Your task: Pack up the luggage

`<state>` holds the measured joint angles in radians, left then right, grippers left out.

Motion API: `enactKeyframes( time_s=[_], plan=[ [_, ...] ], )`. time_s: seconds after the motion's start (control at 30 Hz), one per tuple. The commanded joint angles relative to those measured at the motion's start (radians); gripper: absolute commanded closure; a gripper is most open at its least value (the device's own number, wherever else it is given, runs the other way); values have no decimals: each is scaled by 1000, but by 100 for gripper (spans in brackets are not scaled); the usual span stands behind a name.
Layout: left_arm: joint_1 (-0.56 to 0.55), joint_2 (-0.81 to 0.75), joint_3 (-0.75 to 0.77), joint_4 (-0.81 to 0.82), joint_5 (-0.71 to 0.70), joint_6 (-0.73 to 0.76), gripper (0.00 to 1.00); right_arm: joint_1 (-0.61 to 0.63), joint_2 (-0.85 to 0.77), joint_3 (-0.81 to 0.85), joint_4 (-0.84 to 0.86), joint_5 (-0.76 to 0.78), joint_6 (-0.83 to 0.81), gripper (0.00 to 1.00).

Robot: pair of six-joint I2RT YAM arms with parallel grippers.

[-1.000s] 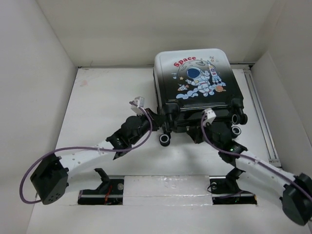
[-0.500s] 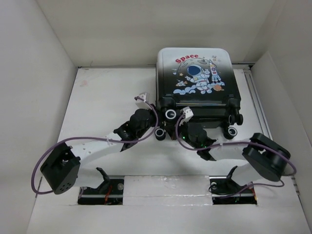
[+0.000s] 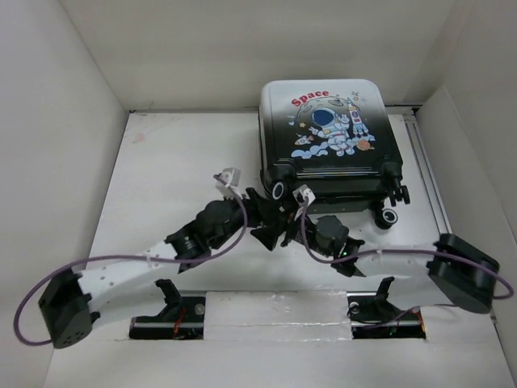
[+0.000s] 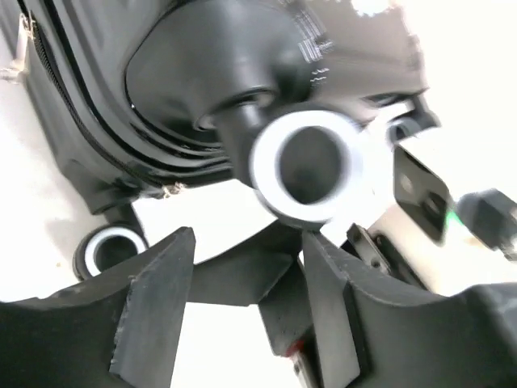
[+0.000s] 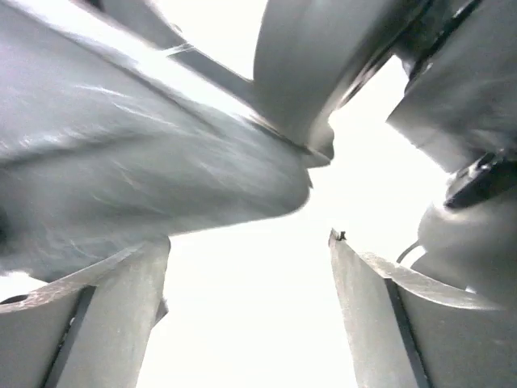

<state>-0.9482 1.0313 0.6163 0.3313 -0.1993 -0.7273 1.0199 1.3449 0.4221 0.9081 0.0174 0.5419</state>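
The luggage (image 3: pixel 323 121) lies shut at the back of the table, astronaut print up and caster wheels toward me. My left gripper (image 3: pixel 262 214) and right gripper (image 3: pixel 289 228) meet just below its near left corner. In the left wrist view the left gripper (image 4: pixel 246 242) is open, and a black-and-white caster wheel (image 4: pixel 307 166) sits just beyond its fingertips, not gripped. A dark finger (image 4: pixel 266 283) of the other gripper shows in the gap. The right gripper (image 5: pixel 246 242) is wide open with only bright table between its fingers; blurred grey shapes fill the view above them.
White walls enclose the table on the left, back and right. A metal rail (image 3: pixel 428 186) runs along the right side. Another caster wheel (image 3: pixel 389 217) sticks out at the suitcase's near right corner. The arm bases (image 3: pixel 275 319) line the near edge.
Both grippers have gone from shut to open. The right arm has swung left under the suitcase's near left corner, and the left arm has drawn back a little. The suitcase has stayed put over the last half second.
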Motion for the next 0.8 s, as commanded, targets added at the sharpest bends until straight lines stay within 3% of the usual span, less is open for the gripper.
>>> enactKeyframes(
  time_s=[0.0, 0.1, 0.27, 0.4, 0.77],
  plan=[
    [-12, -140, -119, 69, -152, 9, 47, 19, -177, 6, -283, 16, -40, 13],
    [3, -155, -202, 86, -148, -9, 51, 29, -320, 26, -521, 93, -51, 13],
    [-23, -3, -225, 223, -77, 22, 47, 29, -507, 46, -814, 228, -42, 12],
    [-23, 120, -225, 359, -57, 52, 42, 29, -579, 98, -894, 282, -52, 11],
    [-23, 413, -83, 578, -179, 147, 39, 20, -549, 188, -923, 269, -111, 13]
  ],
)
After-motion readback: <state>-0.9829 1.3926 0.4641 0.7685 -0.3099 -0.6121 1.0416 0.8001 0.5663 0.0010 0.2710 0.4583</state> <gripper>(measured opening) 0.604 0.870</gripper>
